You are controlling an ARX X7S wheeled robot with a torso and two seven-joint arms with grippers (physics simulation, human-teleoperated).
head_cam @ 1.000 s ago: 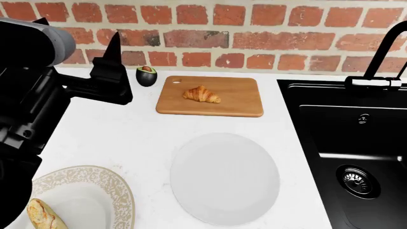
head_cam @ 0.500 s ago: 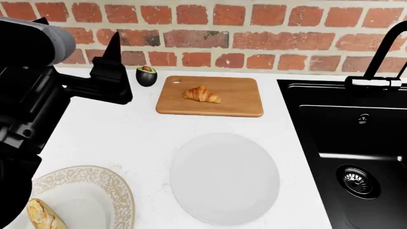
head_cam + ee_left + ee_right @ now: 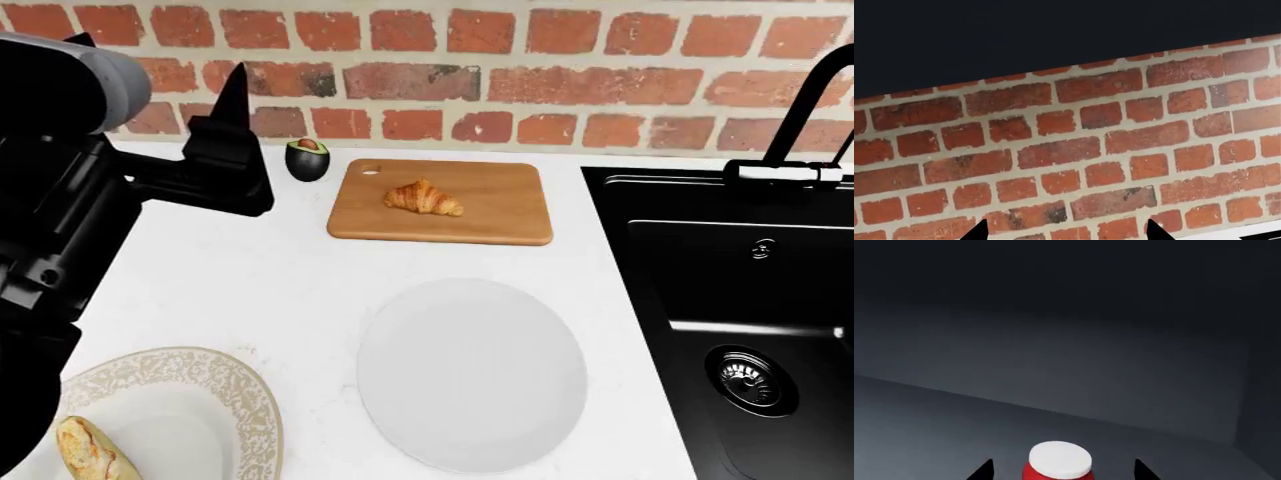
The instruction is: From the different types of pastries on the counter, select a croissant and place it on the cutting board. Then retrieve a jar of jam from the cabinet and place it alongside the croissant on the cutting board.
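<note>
Much was cut off. In the right wrist view only the two dark fingertips of the right tool (image 3: 1063,471) showed at the frame edge, spread wide with the jar of jam (image 3: 1058,464) standing between them, clear of both; its white lid and a strip of red were visible, the rest hidden below the edge. The jar stood on a dim grey shelf (image 3: 934,415) inside a dark cabinet. The right arm did not appear in the head view.

The left tool (image 3: 1063,231) likewise showed only two fingertips, set apart with nothing between them, facing the brick wall (image 3: 1074,150). In the head view the left arm hung over the left side of the white bench (image 3: 267,300).

The croissant (image 3: 423,197) lay on the cutting board (image 3: 507,215), left of its middle. A halved avocado (image 3: 307,159) stood just beside the board's left end. A plain white plate (image 3: 470,372) sat nearer. A speckled bread piece (image 3: 88,451), partly cropped, lay on a patterned plate (image 3: 200,400). The black sink (image 3: 747,330) ran off the right edge.
</note>
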